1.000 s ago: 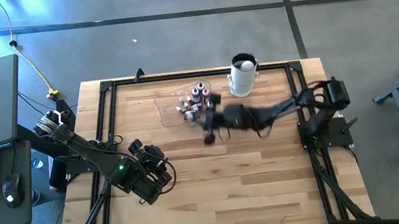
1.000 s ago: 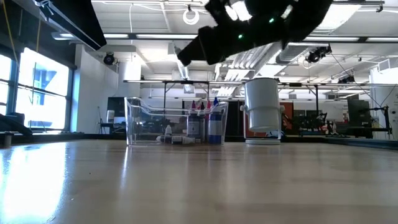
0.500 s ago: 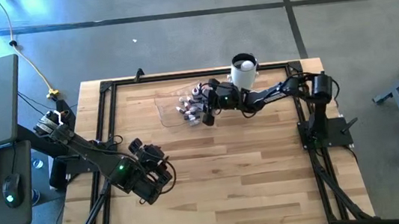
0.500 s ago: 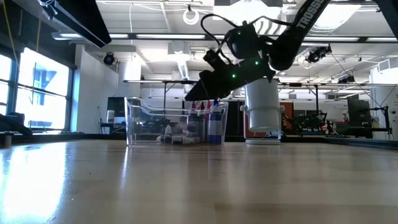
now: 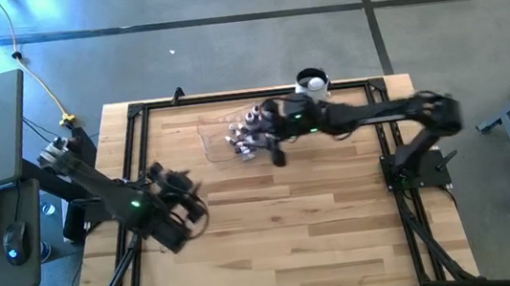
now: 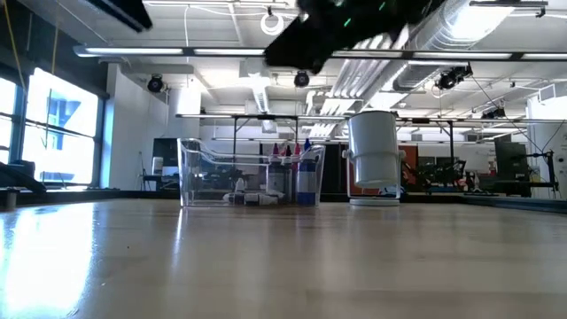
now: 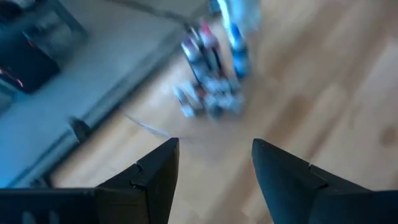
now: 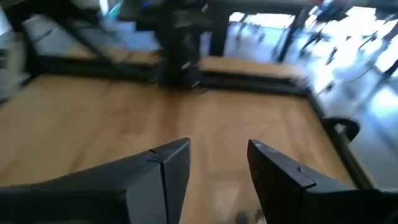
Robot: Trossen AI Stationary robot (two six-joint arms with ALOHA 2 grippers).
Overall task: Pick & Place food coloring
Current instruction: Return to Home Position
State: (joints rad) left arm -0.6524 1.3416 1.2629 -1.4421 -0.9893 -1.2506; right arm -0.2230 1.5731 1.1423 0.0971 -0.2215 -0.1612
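Observation:
The food coloring point(image 5: 246, 134) is a cluster of tiny whitish bottles with red, blue and dark caps. It stands inside a clear plastic tub point(image 6: 204, 173) near the table's far edge, and it also shows blurred in the left wrist view point(image 7: 211, 74). My right gripper point(image 5: 278, 155) hovers open and empty, high above the tub's near right corner point(image 6: 283, 49) point(image 8: 217, 149). My left gripper point(image 5: 194, 202) is open and empty over the table's left half, pointing toward the bottles point(image 7: 214, 146).
A tall white cylindrical container with a dark top point(image 5: 311, 86) stands just right of the tub point(image 6: 373, 159), close under my right arm. A black frame point(image 5: 136, 113) runs around the wooden table. Bare wood lies across the middle and near side.
My right gripper swung from the table's middle toward the far edge and dipped to the tub's top. It has since risen a little. My left arm shifted toward the left and far edges, turning toward the bottles. The bottles stayed put.

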